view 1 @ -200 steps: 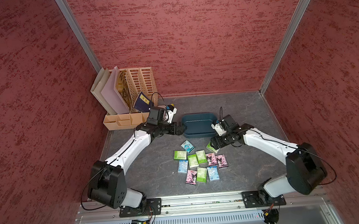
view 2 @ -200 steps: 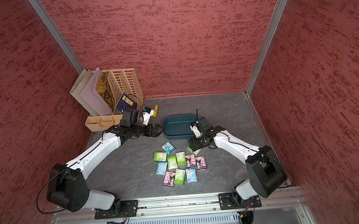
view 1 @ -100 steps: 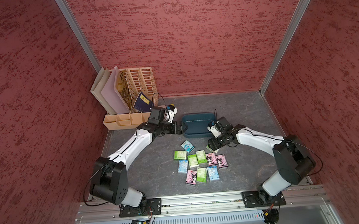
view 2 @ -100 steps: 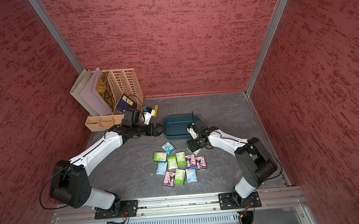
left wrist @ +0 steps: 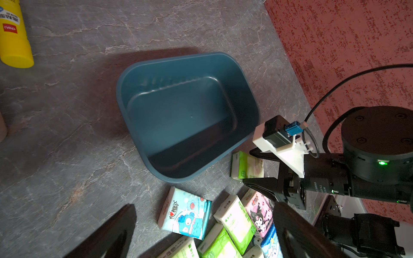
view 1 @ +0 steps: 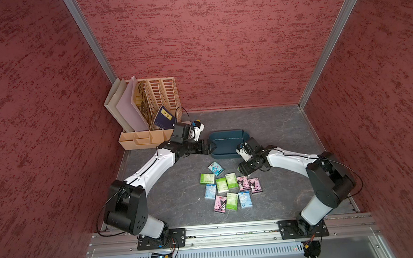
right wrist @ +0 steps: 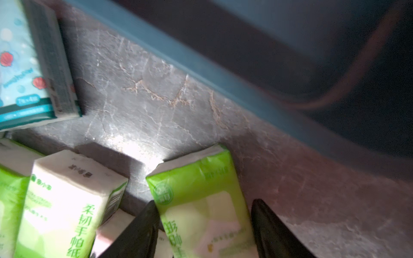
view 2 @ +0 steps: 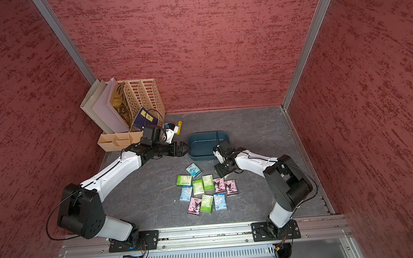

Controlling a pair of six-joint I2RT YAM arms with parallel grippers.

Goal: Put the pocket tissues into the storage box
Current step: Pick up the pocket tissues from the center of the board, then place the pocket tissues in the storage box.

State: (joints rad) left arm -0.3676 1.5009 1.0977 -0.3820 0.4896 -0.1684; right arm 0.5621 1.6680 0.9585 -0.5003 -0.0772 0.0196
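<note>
The dark teal storage box [view 1: 226, 132] [view 2: 196, 135] [left wrist: 178, 73] stands empty at mid table. Several pocket tissues [view 1: 230, 188] [view 2: 207, 187], green, blue and pink, lie flat just in front of it. My right gripper [view 1: 241, 169] [view 2: 219, 171] [right wrist: 204, 202] is low at the cluster's far right corner. Its fingers straddle a green pack [right wrist: 196, 201] [left wrist: 244, 165] lying on the floor, close to both its long sides, with a thin gap on one side. My left gripper [view 1: 209, 147] [view 2: 185, 149] [left wrist: 205, 206] hovers wide open at the box's left end, holding nothing.
A yellow tube [view 2: 179, 126] [left wrist: 13, 38] lies behind the left wrist. A beige slotted organiser [view 1: 158, 100] with folders and a low beige tray [view 1: 140, 139] fill the back left corner. Red walls enclose three sides. A blue cartoon pack [view 1: 215, 168] lies nearest the box.
The right gripper's jaws have narrowed around the green pack, and its arm has shifted slightly. The left arm has also shifted slightly; the other packs have not moved.
</note>
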